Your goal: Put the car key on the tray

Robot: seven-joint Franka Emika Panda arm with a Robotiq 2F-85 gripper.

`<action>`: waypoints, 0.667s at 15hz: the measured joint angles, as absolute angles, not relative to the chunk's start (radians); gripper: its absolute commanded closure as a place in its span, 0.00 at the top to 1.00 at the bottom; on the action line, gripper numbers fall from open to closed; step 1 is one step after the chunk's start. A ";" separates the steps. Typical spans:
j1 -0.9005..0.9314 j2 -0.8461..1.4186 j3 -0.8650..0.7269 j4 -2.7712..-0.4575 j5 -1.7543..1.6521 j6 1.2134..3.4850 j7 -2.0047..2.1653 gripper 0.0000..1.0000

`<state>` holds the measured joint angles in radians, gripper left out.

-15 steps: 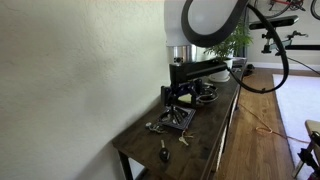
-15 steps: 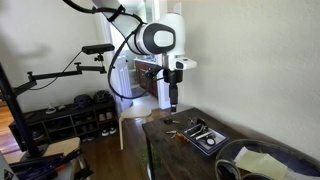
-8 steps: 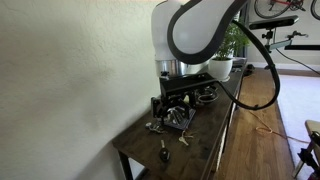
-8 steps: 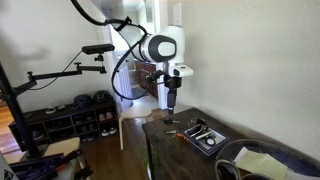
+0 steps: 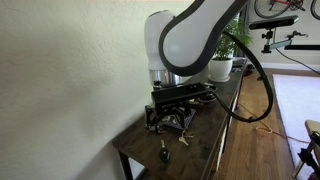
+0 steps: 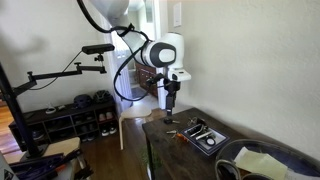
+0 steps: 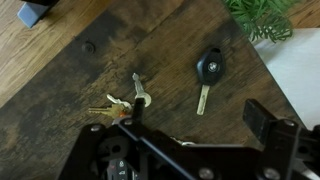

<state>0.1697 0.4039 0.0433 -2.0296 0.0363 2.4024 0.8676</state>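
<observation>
The car key (image 7: 207,70), a black fob with a silver blade, lies on the dark wooden table in the wrist view, beyond my gripper (image 7: 200,115). My gripper is open and empty and hovers above the table. In an exterior view the car key (image 5: 164,152) lies near the table's near end. My gripper (image 5: 166,108) hangs over the far side of it. The small dark tray (image 6: 213,146) holds a few items. In an exterior view the tray (image 5: 184,122) is partly hidden behind my gripper (image 6: 170,112).
A silvery bunch of keys (image 7: 125,103) lies left of the car key. A small tan item (image 5: 185,138) lies near the tray. A round dish with a yellow item (image 6: 255,160) and small bowls (image 5: 207,95) sit further along. A green plant (image 7: 265,15) stands past the table's edge.
My arm has swung along the table toward the end with the keys and has come lower. The car key and the tray have not moved.
</observation>
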 measured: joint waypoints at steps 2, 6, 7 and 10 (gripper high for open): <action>0.170 0.404 0.043 -2.028 0.037 2.402 0.868 1.00; 0.170 0.410 0.043 -2.028 0.037 2.402 0.867 1.00; 0.170 0.416 0.043 -2.028 0.040 2.402 0.867 1.00; 0.171 0.439 0.043 -2.026 0.047 2.408 0.867 1.00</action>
